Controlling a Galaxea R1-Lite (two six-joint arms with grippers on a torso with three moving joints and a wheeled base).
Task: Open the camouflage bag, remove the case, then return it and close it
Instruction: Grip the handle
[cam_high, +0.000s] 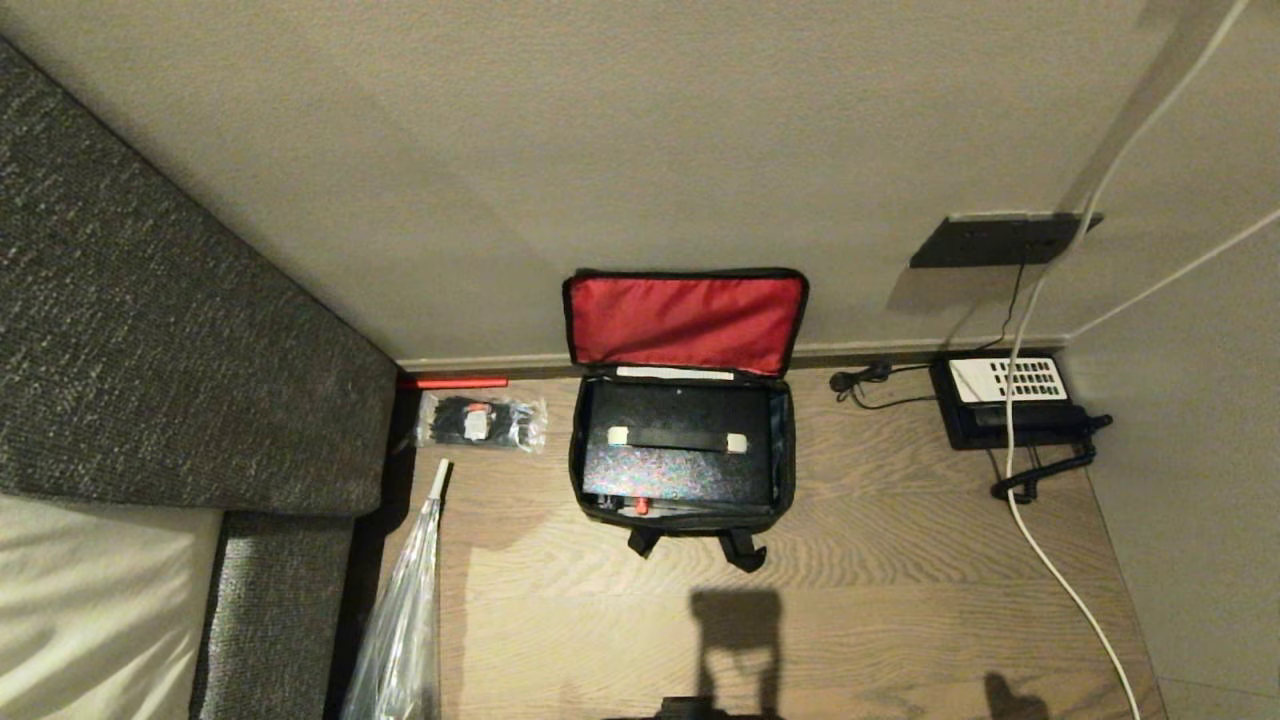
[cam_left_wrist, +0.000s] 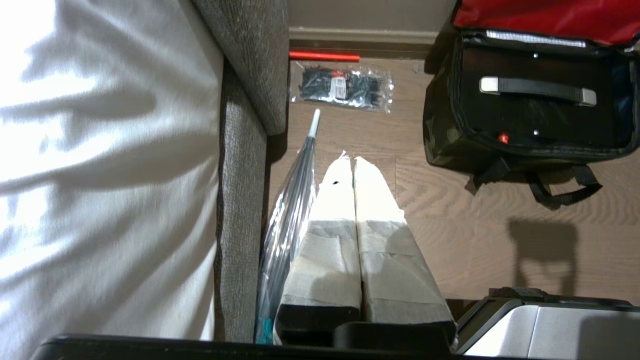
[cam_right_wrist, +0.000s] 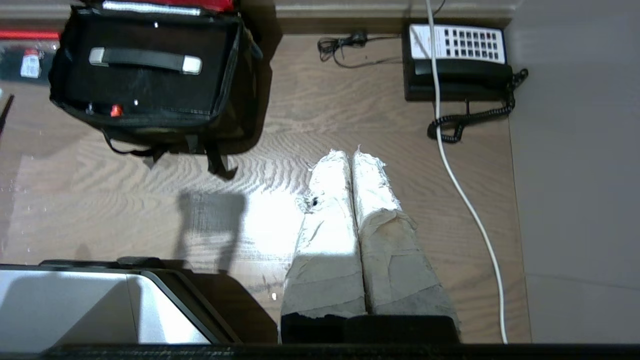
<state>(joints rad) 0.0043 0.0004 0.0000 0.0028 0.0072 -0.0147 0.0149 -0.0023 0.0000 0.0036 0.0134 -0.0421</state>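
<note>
Bag (cam_high: 682, 440) sits on the floor (cam_high: 900, 580) against the wall, lid thrown back so the red lining leans on the wall, and the case (cam_high: 678, 445) lies flat inside it, handle up. I cannot tell from this alone whether the case has yet to come out or is already back; either way I judge the next move is a reach to the bag, to the case handle or to the lid edge.

Neither arm shows in my head view. Left claw (cam_left_wrist: 354, 161) hangs over bare floor short of the bag, fingers pressed together with nothing between them. Right claw (cam_right_wrist: 352, 156) hangs likewise on the other side, clenched and empty.

Room is mixed. A sofa (cam_high: 150, 330) hems in the left, with an umbrella (cam_high: 405, 610) and a packet of ties (cam_high: 482, 421) just beside it, near the bag's left side. On the right a phone (cam_high: 1005, 400) stands well apart from the bag, and a white cable (cam_high: 1050, 570) trails across the floor between phone and my right arm; I would keep that claw clear of it. Open floor lies in front of the bag, enough to set the case down.
</note>
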